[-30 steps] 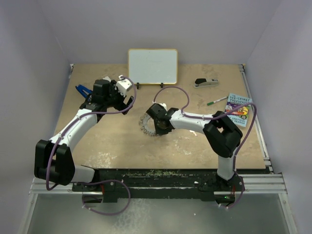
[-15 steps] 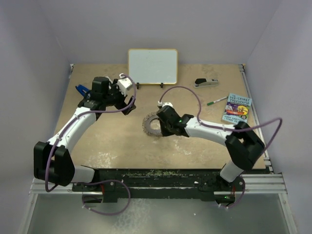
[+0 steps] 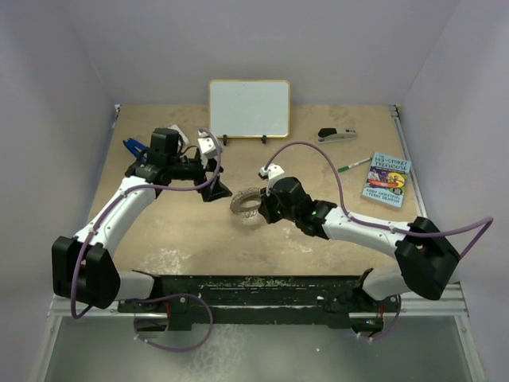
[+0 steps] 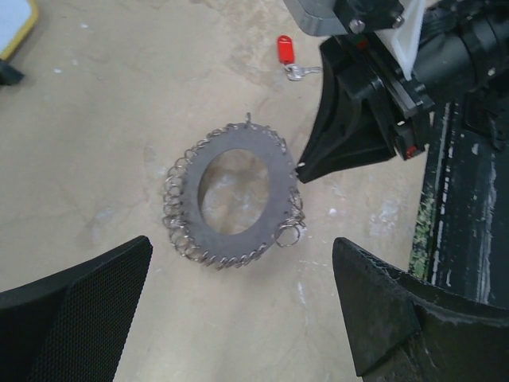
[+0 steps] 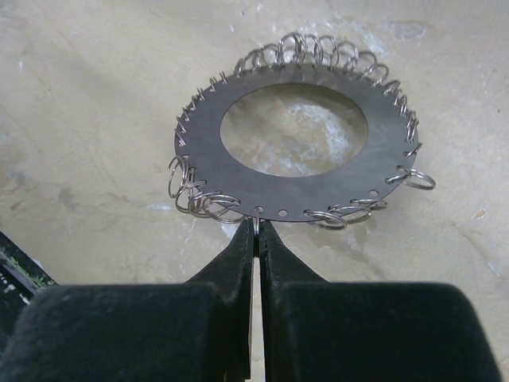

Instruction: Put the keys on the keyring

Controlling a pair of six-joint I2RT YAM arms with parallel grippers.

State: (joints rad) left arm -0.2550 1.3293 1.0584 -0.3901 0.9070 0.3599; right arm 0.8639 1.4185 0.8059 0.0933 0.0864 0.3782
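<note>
The keyring (image 3: 236,205) is a flat grey metal disc with a wide hole and many small wire rings round its rim. My right gripper (image 3: 263,208) is shut on one small wire ring at its near edge (image 5: 257,227) and holds the keyring (image 5: 199,147) slightly tilted, with a shadow under it. My left gripper (image 3: 215,189) is open and empty just left of the keyring (image 4: 274,171), its fingers (image 4: 87,294) wide apart. A small red-headed key (image 4: 285,51) lies on the table beyond the keyring. I cannot make it out in the top view.
A whiteboard (image 3: 249,107) stands at the back. A stapler (image 3: 336,134), a green-tipped pen (image 3: 352,165) and a book (image 3: 387,179) lie at the right. A blue object (image 3: 134,146) lies at the far left. The black rail (image 4: 461,223) marks the near edge.
My right arm has stretched out low across the table, its elbow swinging right, still at the keyring, which now looks tilted. My left gripper has turned and moved right and down toward the keyring.
</note>
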